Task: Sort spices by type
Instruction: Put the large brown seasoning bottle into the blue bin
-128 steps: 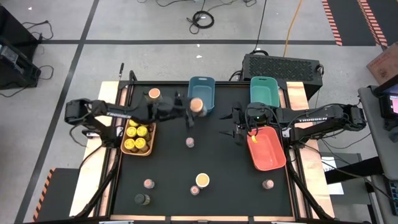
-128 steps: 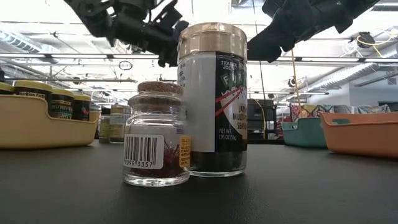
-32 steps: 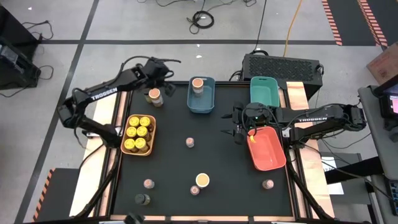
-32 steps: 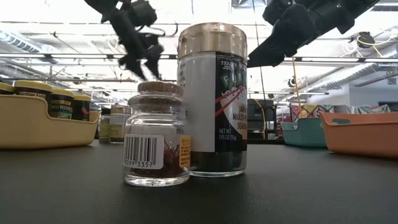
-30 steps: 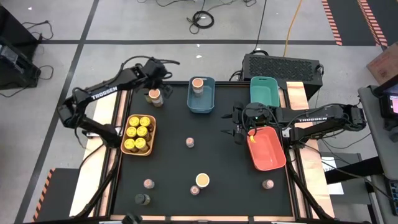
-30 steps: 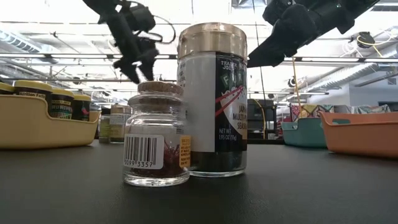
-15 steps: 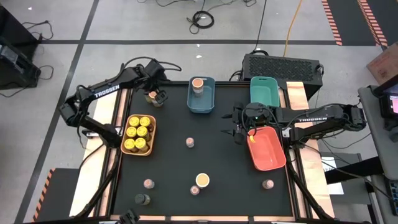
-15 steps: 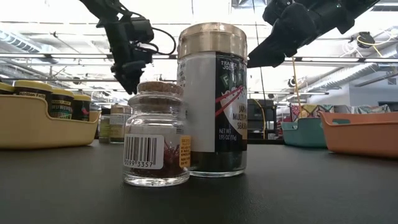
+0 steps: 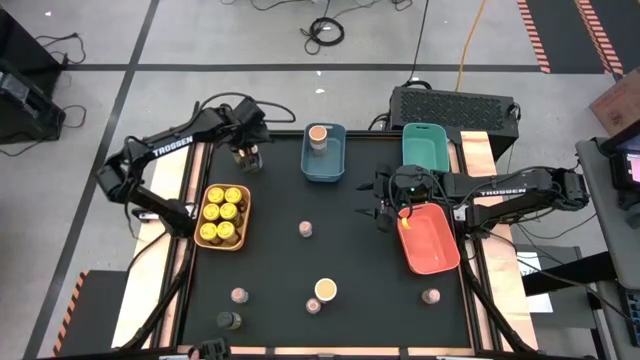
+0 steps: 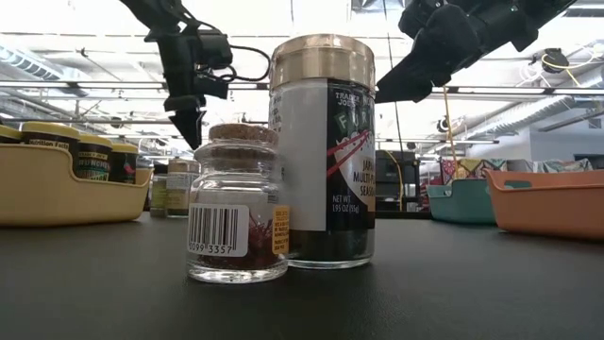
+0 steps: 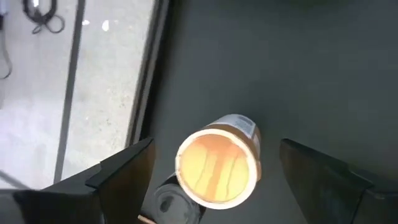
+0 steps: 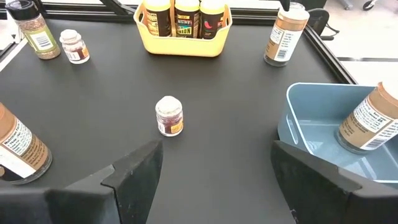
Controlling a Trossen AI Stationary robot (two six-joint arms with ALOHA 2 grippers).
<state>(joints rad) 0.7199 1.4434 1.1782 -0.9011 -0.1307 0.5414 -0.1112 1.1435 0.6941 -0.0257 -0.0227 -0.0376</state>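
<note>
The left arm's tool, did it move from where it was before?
Yes. The left tool went from beside the blue bin to the table's far left corner, over a tan-topped jar.

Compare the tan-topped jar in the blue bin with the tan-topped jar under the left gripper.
The tan-topped jar in the blue plastic bin is already sorted and untouched; the tan-topped jar at the table's back-left corner stands on bare mat between the left gripper's open fingers. Both are upright, same type.
</note>
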